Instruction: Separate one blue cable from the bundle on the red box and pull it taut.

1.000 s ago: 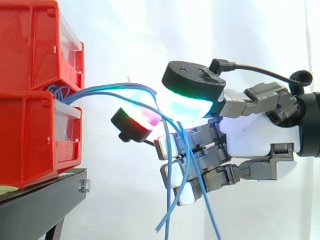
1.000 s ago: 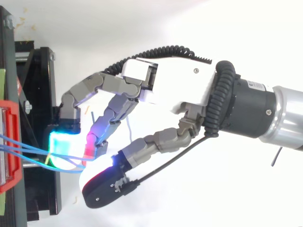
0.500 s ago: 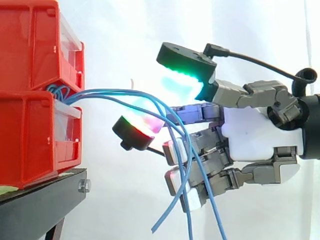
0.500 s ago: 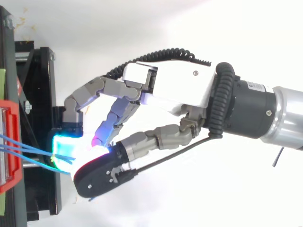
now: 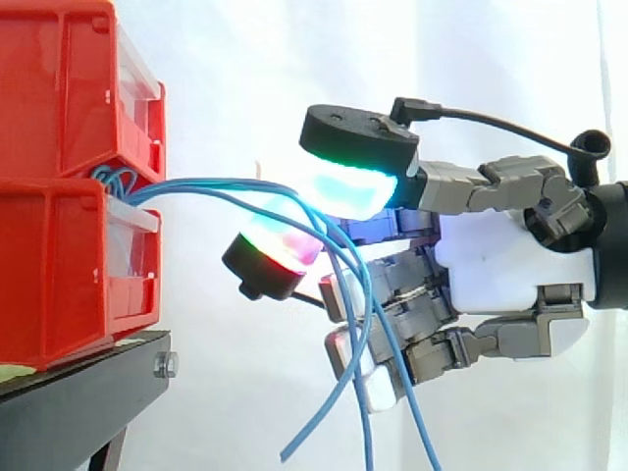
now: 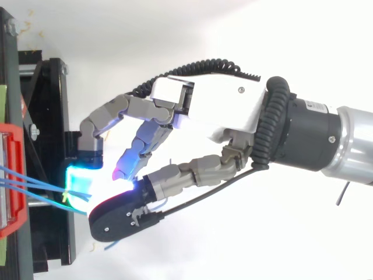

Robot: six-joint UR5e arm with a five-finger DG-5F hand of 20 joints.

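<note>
Blue cables left the front of the red box, arched across to the hand and drooped over it, free ends hanging slack below. Could not tell whether the hand gripped any of them. Risk: the strands lay bunched close together there, so a pull would likely drag several along, or let the chosen one slip out.

Red bins on black stand
</note>
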